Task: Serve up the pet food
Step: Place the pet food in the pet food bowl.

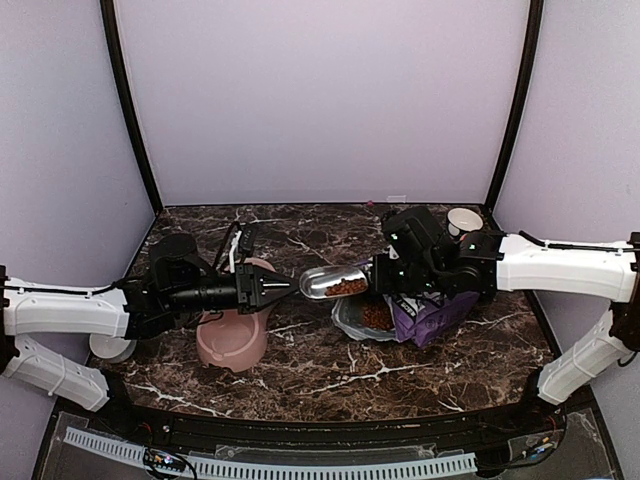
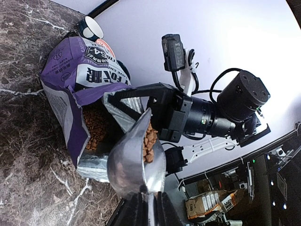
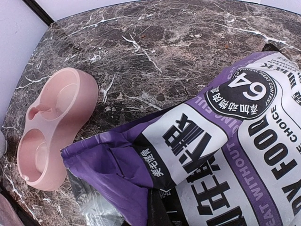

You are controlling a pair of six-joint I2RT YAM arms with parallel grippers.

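The left fingers (image 1: 272, 288) were clamped on the handle of a metal scoop (image 1: 318, 283), which hung about level above the worktop (image 1: 320, 370), between bag and bowl. A small heap of pet food (image 1: 347, 287) sat in the scoop's end nearest the bag, and more of it lay in the open mouth of the purple food bag (image 1: 440, 312). The right fingers (image 2: 150, 89) were closed on the bag's foil lip.

To do this carry well, I judged the scoop should be held level, moved slowly left to the pink double bowl (image 1: 232, 338), and tipped only once over a well (either would serve). The left arm lay across the bowl's far end and could crowd the pour. A paper cup (image 1: 463, 220) stood behind the bag, out of the way.
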